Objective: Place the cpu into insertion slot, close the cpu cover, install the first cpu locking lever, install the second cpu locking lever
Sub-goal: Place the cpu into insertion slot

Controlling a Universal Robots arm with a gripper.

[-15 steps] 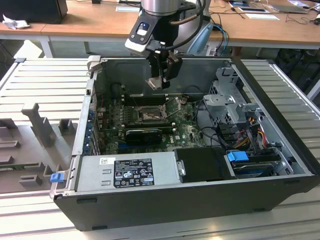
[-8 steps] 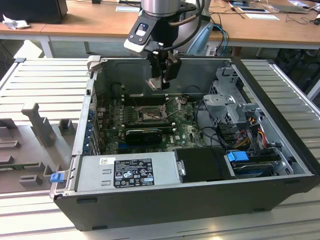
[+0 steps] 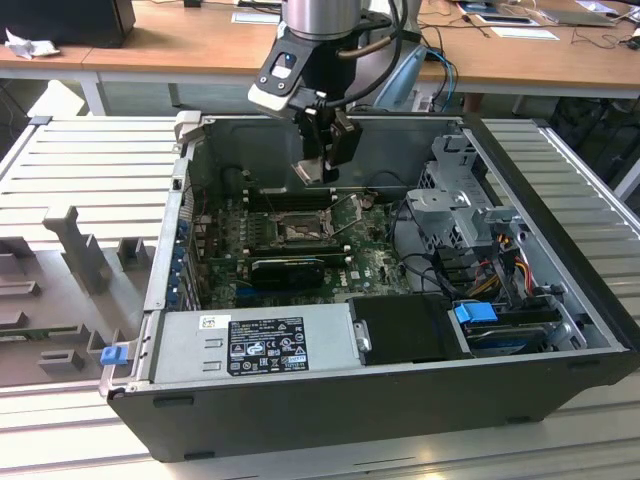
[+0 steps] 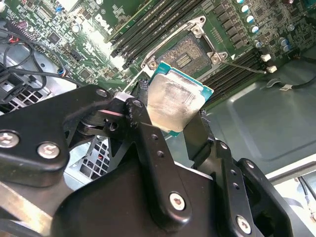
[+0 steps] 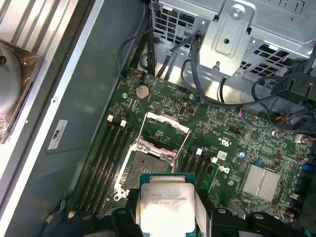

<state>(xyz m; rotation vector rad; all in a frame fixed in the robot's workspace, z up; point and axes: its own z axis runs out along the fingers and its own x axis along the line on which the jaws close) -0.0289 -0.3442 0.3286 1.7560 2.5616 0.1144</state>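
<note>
Cpu held in end effector — partly hiding insertion slot below.

computer case, open | power supply inside | drive cage | heatsink | coin cell

Bg: wooden desks w/ loose papers + a black box at the back, grey ribbed metal tabletop up front, even light.
</note>
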